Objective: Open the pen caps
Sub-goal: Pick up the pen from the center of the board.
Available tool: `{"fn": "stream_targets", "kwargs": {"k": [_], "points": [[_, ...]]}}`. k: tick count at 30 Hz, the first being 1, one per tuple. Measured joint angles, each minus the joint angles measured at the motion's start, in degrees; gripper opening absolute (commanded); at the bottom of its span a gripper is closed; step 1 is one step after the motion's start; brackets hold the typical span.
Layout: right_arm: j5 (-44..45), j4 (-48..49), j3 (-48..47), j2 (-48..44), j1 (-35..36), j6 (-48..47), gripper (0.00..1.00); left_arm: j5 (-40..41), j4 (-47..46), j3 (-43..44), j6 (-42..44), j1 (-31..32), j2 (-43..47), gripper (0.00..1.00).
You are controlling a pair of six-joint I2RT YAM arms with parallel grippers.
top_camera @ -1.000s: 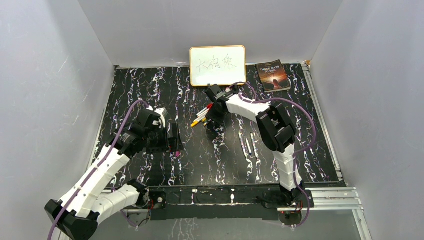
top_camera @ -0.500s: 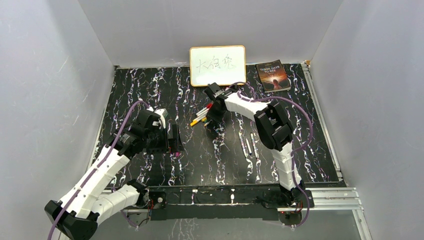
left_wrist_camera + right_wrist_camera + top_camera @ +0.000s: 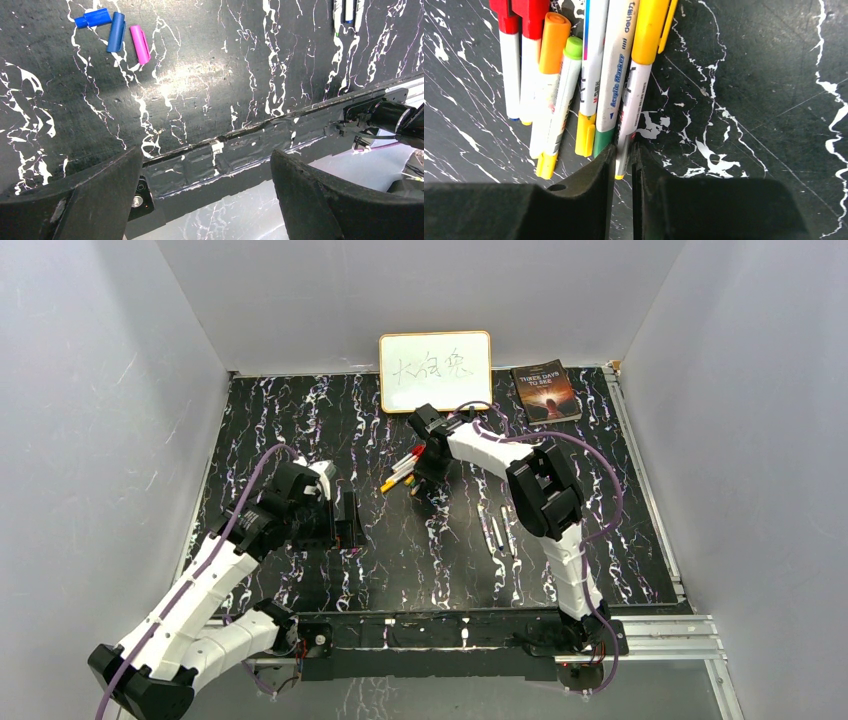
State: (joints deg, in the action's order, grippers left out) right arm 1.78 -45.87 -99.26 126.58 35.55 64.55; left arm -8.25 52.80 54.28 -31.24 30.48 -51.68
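Several white-barrelled pens (image 3: 549, 100) lie side by side, with red (image 3: 506, 12), orange (image 3: 554, 42) and green caps on them. My right gripper (image 3: 624, 160) is shut on the tail end of the pen with the yellow cap (image 3: 650, 30), at the right of the bundle (image 3: 400, 468). My left gripper (image 3: 207, 157) is open and empty, above the table's near edge. Two blue caps (image 3: 116, 32) and a magenta cap (image 3: 140, 37) lie loose on the table beyond it. Uncapped pens (image 3: 497, 532) lie right of centre.
A small whiteboard (image 3: 435, 371) and a book (image 3: 545, 391) stand at the back edge. The metal rail (image 3: 300, 130) with the arm bases runs along the near edge. Grey walls close in both sides.
My right gripper has edged slightly down at the pen bundle. The left gripper has shifted a little and now covers more of the magenta cap in the top view.
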Motion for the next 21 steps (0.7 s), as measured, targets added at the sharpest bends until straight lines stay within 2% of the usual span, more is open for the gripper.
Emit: {"fn": "stream_targets", "kwargs": {"k": [7, 10, 14, 17, 21], "points": [[0.46, -1.42, 0.0, -0.24, 0.02, -5.88, 0.2, -0.17, 0.48, 0.07, 0.83, 0.0, -0.92, 0.98], [1.97, -3.13, 0.68, -1.07, 0.04, -8.74, 0.3, -0.2, 1.05, 0.39, 1.14, 0.0, -1.4, 0.98], [3.96, -5.44, 3.43, -3.17, 0.0, -12.52, 0.37, -0.46, 1.27, 0.48, 1.16, 0.0, -1.53, 0.98], [4.28, -6.49, 3.72, -3.32, 0.0, -15.26, 0.34, -0.81, 1.31, 0.48, 0.72, 0.0, -1.53, 0.98], [4.31, -6.38, 4.35, -3.61, 0.02, -18.45, 0.21, -0.83, 2.08, 0.92, -0.11, 0.0, -1.25, 0.98]]}}
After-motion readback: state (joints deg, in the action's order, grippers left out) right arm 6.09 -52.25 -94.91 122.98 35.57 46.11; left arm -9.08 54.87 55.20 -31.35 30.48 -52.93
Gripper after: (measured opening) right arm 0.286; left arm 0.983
